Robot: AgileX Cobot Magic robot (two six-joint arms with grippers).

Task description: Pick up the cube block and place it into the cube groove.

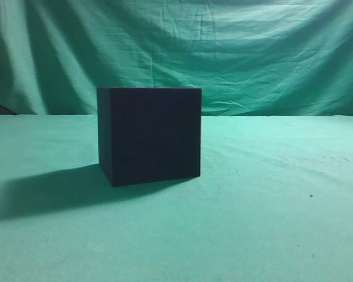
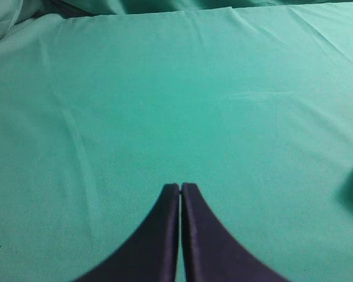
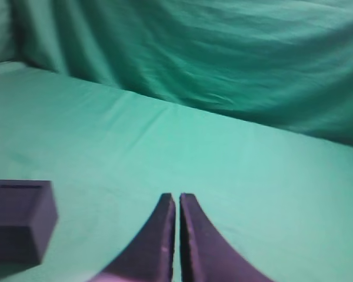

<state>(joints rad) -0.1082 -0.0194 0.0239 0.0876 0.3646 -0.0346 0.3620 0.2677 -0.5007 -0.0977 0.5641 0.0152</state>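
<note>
Right now I see both my left gripper (image 2: 180, 187) and right gripper (image 3: 177, 197) pinched closed on nothing above the green cloth (image 1: 270, 223), the big dark box (image 1: 149, 135) standing alone mid-table, the small cube nowhere visible.

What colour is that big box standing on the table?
The big box is a matte, very dark navy, almost black. The exterior view shows it best, against the green cloth.

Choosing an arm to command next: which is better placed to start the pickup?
Probably right: the shut right gripper has a dark box in view at lower left; the shut left gripper sees mostly bare cloth.
</note>
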